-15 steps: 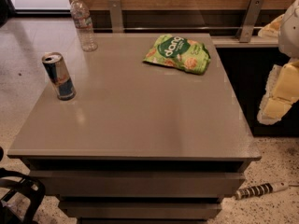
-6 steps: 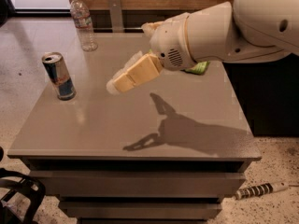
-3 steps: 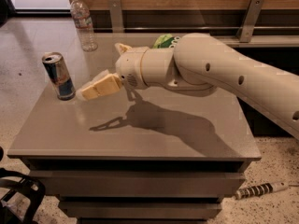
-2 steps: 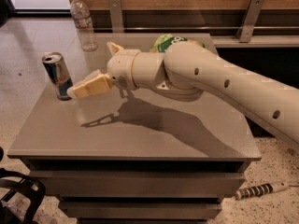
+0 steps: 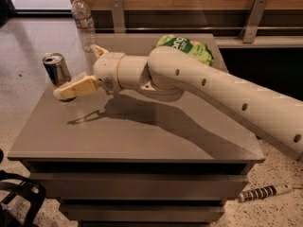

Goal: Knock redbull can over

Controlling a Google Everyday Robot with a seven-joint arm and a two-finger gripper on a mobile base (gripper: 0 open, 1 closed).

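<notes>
The slim blue-and-silver metal redbull can (image 5: 57,70) stands at the left edge of the grey flat-topped surface (image 5: 142,136), just left of the pincer (image 5: 78,72). It is upright. Its foot is hidden behind the lower finger.

The pincer is spread. Its lower cream finger (image 5: 75,87) reaches low across the surface and passes in front of the lower part of the can. The other finger (image 5: 98,50) points up and back, clear of the can. The can is not between them; it sits at the pincer's opening. The thick cream arm (image 5: 213,91) runs from the pincer off to the right and casts a dark shadow on the surface below it.

Behind the pincer, at the far left corner, a clear plastic water bottle (image 5: 84,21) stands upright, apart from the can. To the right of the pincer and further back, a green crinkled snack bag (image 5: 187,46) lies partly hidden by the arm.
</notes>
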